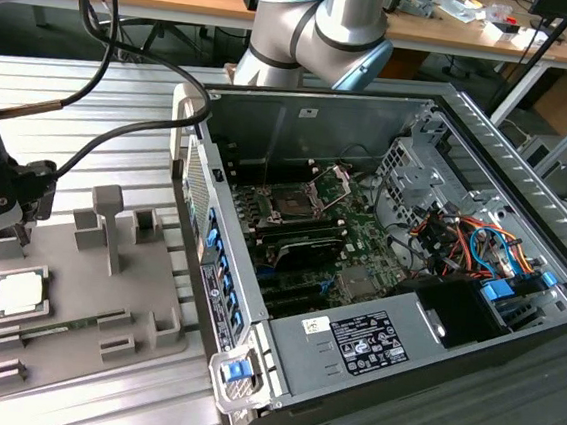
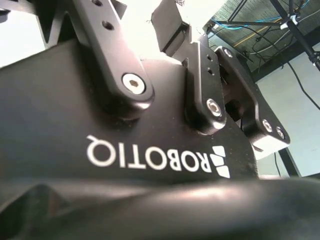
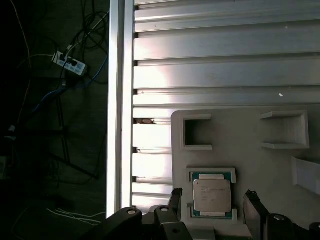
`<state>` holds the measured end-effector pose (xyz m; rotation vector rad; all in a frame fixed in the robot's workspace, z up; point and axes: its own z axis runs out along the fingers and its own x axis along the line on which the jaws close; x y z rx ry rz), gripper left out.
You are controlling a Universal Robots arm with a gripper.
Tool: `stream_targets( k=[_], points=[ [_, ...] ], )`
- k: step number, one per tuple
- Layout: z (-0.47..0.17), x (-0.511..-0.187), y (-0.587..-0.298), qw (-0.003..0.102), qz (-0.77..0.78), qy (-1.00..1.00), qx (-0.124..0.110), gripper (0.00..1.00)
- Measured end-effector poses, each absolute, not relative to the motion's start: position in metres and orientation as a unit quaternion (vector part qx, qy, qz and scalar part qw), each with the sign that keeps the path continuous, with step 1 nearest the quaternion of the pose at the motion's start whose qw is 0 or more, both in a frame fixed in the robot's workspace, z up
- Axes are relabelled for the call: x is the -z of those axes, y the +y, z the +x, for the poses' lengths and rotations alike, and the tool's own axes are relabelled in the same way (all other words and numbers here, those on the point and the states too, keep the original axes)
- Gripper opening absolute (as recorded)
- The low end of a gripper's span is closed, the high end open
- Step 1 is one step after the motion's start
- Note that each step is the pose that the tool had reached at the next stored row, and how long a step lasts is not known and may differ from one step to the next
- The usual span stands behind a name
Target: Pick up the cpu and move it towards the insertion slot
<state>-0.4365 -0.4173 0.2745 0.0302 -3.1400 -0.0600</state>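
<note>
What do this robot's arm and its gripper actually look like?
The arm is made of silver-grey tubes with rounded pale blue caps at the joints. Black cables run from it toward the gripper, which is matt black, with flat linked bars, silver screw heads and white lettering on its body in the second wrist view. Its fingers are black too.

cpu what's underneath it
The cpu lies in a square pocket of the grey fixture plate, which rests on the slatted aluminium table. The pocket's floor under the chip is covered.
</note>
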Motion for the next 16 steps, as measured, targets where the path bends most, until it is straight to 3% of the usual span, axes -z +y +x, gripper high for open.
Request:
stream_targets(
  k=[16],
  points=[
    [-0.4365, -0.2684, -0.4173, 0.000, 0.010, -1.000, 0.019, 0.60]
  ],
)
